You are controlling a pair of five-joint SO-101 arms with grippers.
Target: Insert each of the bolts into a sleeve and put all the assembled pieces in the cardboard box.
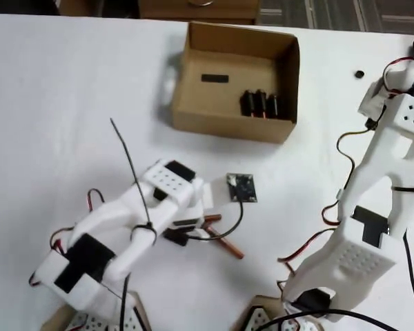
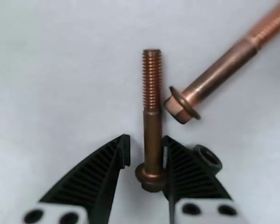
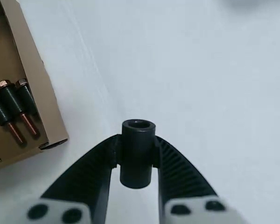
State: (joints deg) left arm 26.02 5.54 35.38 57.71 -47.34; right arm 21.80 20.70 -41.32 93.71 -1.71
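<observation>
Copper bolt (image 2: pixel 152 93) lies between the left gripper's (image 2: pixel 146 142) narrowly parted jaws, with a second bolt (image 2: pixel 224 65) just to its right. At the far right, the right gripper (image 3: pixel 136 142) clamps a black sleeve (image 3: pixel 137 130).

This looks like a robotics lab or a maker's workshop bench. A left arm (image 1: pixel 117 234) and a right arm (image 1: pixel 372 227), both in white plastic shells, stand at the near edge of a white table (image 1: pixel 69 89). Their red and black wires (image 1: pixel 341 148) run bare, and a cable tie (image 1: pixel 143 231) binds one bundle. A small bare circuit board (image 1: pixel 241 187) is carried on the left arm's gripper, with a black lead. The parts are plain hardware: bolts (image 2: pixel 151 116), a sleeve (image 3: pixel 137 151) and a cardboard box (image 1: pixel 221 124) by the far edge. Beyond that edge is a grey floor (image 1: pixel 331 14).
</observation>
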